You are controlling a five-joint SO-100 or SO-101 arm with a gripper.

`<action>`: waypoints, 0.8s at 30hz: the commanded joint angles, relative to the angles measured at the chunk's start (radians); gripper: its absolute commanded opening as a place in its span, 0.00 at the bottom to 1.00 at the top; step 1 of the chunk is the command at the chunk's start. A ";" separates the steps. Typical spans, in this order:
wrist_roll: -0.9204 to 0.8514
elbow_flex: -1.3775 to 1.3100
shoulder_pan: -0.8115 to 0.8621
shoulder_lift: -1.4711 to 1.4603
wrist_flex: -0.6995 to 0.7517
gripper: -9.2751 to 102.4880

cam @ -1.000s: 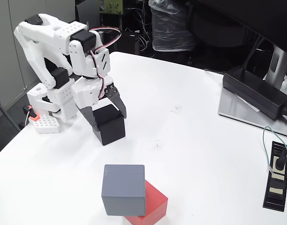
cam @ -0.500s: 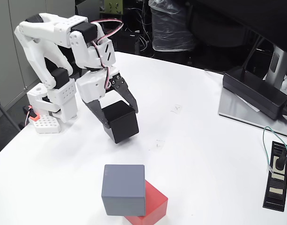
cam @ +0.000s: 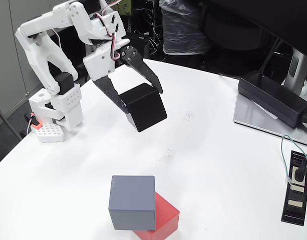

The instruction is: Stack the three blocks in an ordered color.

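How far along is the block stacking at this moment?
Two of three levels look done: the blue-grey block sits on the red block near the front edge of the table. In hand: the gripper holds the black block tilted, clear of the table, up and behind the stack. Left: carry it over the blue-grey block, set it down squarely and let go.
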 commanded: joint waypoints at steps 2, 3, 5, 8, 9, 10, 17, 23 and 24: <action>0.012 -0.186 0.009 0.003 0.084 0.13; 0.012 -0.219 0.009 0.003 0.098 0.13; 0.014 -0.281 0.009 0.003 0.120 0.13; 0.015 -0.360 0.011 0.003 0.141 0.13; 0.020 -0.380 0.017 0.003 0.149 0.13; 0.032 -0.400 0.032 0.002 0.155 0.13; 0.109 -0.535 0.120 -0.052 0.161 0.13; 0.114 -0.666 0.209 -0.252 0.164 0.13; 0.121 -0.689 0.230 -0.284 0.166 0.13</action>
